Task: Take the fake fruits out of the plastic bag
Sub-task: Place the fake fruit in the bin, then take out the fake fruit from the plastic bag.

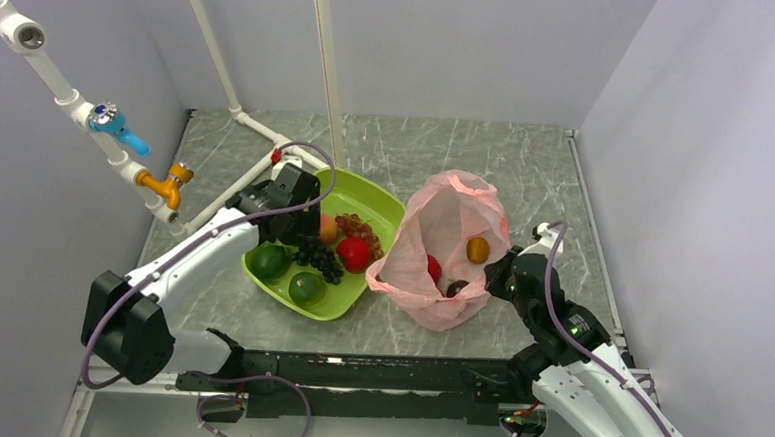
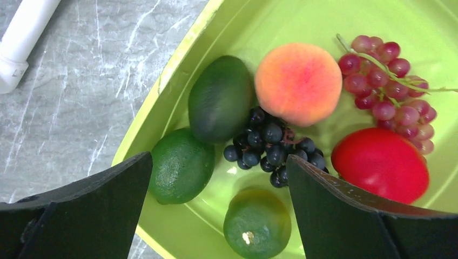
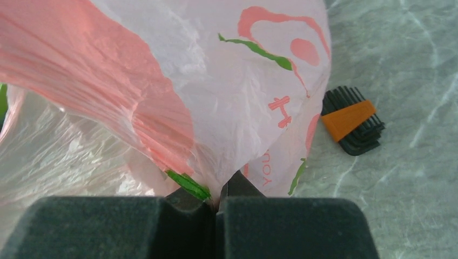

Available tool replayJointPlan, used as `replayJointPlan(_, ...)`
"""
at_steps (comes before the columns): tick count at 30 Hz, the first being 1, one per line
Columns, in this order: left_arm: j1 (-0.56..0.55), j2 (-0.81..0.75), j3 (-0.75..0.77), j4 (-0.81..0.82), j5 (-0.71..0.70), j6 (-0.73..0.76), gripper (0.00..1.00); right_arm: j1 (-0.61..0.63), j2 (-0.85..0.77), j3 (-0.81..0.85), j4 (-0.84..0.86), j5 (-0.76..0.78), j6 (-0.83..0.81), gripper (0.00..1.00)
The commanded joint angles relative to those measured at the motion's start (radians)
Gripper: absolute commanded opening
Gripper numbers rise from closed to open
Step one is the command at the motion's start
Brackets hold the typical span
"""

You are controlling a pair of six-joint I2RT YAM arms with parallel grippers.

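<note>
Half packed: left claw (image 2: 217,160) spread above the tray (image 2: 259,21), right claw (image 3: 217,208) pressed together on the bag (image 1: 449,217) edge.
Below the left claw lie fruits (image 2: 259,135), peach (image 2: 298,83) and dark grapes (image 2: 273,148) among them, none gripped; this looks like a pick-up, so next it should grip one, then cross to the bag mouth beside the right claw; a red fruit (image 1: 433,269), an orange one (image 1: 478,249) and a dark one (image 1: 457,287) sit inside; crinkled film may hide more.

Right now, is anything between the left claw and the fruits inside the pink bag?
Sideways, yes: the bag's left wall stands between the open left claw, over the green tray, and the red fruit, orange fruit and dark fruit inside. From above, nothing visible covers them: the right claw pinches the rim.
</note>
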Motion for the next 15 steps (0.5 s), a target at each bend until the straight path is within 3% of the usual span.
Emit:
replayJointPlan(1,0.002,-0.092,0.047,-0.03,0.092,-0.016,0.99,0.005,0.011,0.05,0.073,-0.121,-0.102,0.0)
replayJointPlan(5,-0.001,-0.222,0.018,0.103,0.464,-0.001,0.88,0.005,0.029,0.056,0.062,-0.189,-0.088,0.0)
replayJointPlan(7,-0.016,-0.317,-0.05,0.295,0.688,-0.048,0.84,0.004,0.04,0.063,0.059,-0.23,-0.076,0.0)
replayJointPlan(9,-0.065,-0.367,-0.115,0.486,0.81,-0.121,0.84,0.005,0.052,0.071,0.059,-0.277,-0.071,0.0)
replayJointPlan(12,-0.248,-0.383,-0.13,0.649,0.781,-0.157,0.86,0.005,0.058,0.089,0.044,-0.316,-0.072,0.0)
replayJointPlan(15,-0.4,-0.304,-0.062,0.663,0.691,-0.119,0.85,0.005,0.041,0.092,0.035,-0.329,-0.085,0.0)
